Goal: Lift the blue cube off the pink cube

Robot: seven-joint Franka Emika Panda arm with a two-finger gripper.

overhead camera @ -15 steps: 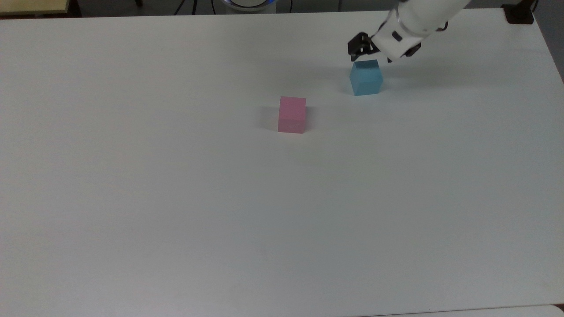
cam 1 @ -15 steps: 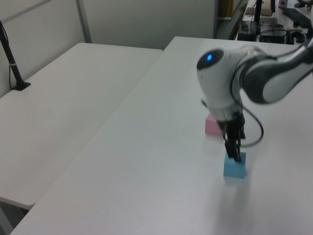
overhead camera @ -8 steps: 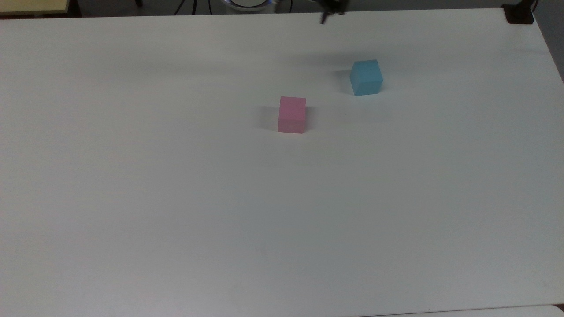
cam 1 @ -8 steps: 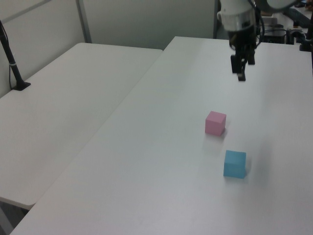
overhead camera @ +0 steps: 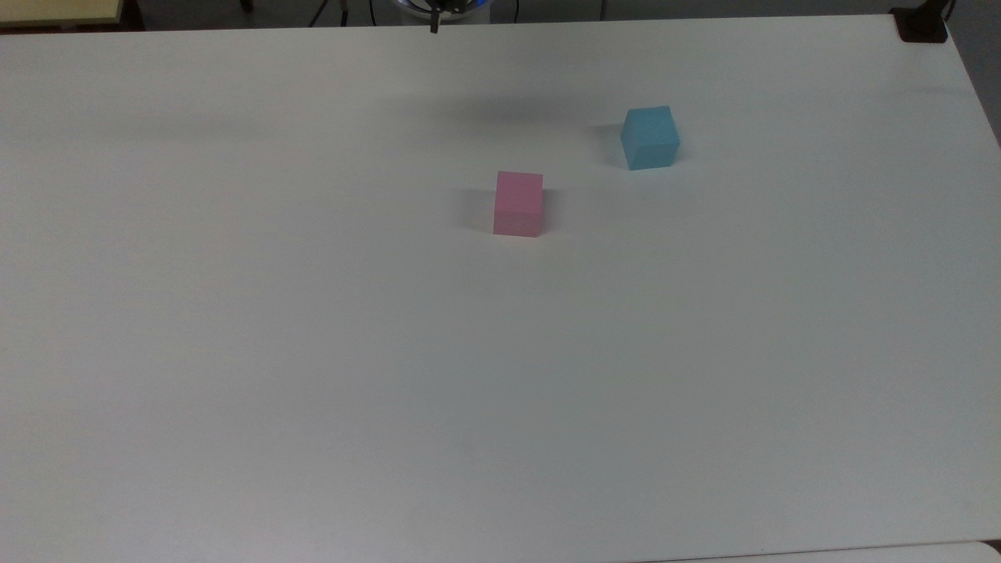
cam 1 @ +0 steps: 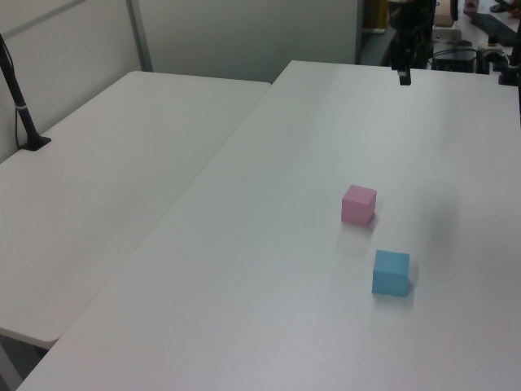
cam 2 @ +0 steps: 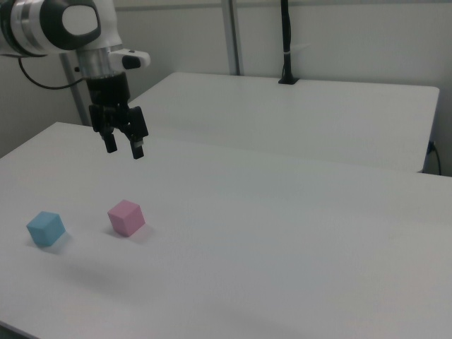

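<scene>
White table (overhead camera: pixel 313 352) is carrying both cubes flat and apart: the blue cube (overhead camera: pixel 650 138) is sitting nearer the top view's far right corner, slightly turned; the pink cube (overhead camera: pixel 518 203) is sitting mid-table. Overhead, the end effector (cam 2: pixel 124 145) is hanging spread and empty.

Hand (cam 2: pixel 123 147) no longer at the blue cube (overhead camera: pixel 650 138): one second ago it sits right at the cube's top, arm stretched over the desk (overhead camera: pixel 500 391); half a second ago it is already lifted clear and pulled toward the far edge. Now it is further back again, well apart from both cubes. Top view: only a dark fingertip (overhead camera: pixel 434 27) at the upper edge, shifted to the top view's left of its half-second-ago spot. Left view: hand (cam 1: pixel 404 72) higher and farther back than before. Shadow beside the blue cube gone; a faint one now lies on the desk farther to the top view's left.
</scene>
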